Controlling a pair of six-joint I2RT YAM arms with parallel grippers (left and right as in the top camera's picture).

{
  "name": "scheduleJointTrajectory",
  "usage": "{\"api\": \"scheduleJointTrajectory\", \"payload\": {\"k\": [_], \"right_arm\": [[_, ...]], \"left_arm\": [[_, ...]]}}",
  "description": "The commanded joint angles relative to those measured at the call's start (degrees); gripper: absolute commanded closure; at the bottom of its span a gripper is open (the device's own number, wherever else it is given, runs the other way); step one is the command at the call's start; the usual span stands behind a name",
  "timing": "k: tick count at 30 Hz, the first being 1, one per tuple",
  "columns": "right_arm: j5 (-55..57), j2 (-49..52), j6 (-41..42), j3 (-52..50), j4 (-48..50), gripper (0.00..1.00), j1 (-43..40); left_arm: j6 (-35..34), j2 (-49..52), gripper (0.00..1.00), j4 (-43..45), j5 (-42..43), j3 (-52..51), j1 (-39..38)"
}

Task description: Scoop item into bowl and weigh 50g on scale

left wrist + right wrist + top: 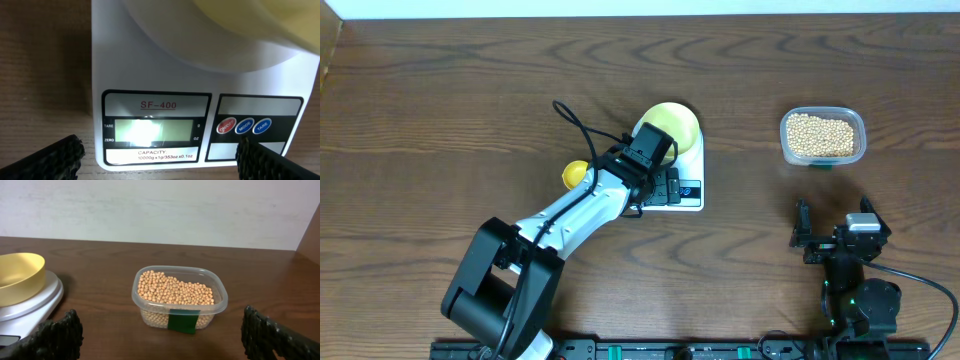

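The white scale [688,190] sits mid-table with the pale yellow-green bowl [675,122] on its platform. My left gripper [658,180] hovers open over the scale's front end. In the left wrist view its fingers [55,157] straddle the front edge of the scale [150,60]; the display [150,131] is blank, with only glare on it. The bowl's rim [260,20] shows at top right. The beige beans [175,289] fill a clear tub [179,305] ahead of my right gripper [161,325], which is open and holds nothing. My right gripper [833,218] rests well short of the tub [823,136].
A bright yellow scoop [576,174] lies left of the scale, partly hidden under my left arm. Red and blue buttons [245,125] sit right of the display. The bowl [17,275] and scale [35,302] stand left of the tub. A pale wall runs behind the table.
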Motion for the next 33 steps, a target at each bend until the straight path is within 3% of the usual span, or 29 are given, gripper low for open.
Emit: {"api": "scheduleJointTrajectory", "payload": {"k": [1, 33], "right_arm": [[-0.2, -0.3, -0.5, -0.2, -0.2, 0.01, -0.4], [-0.2, -0.3, -0.5, -0.2, -0.2, 0.01, -0.4]], "left_arm": [[-0.5, 0.5, 0.01, 0.1, -2.1, -0.4, 0.0], [-0.5, 2.6, 0.01, 2.2, -3.1, -0.5, -1.1]]}}
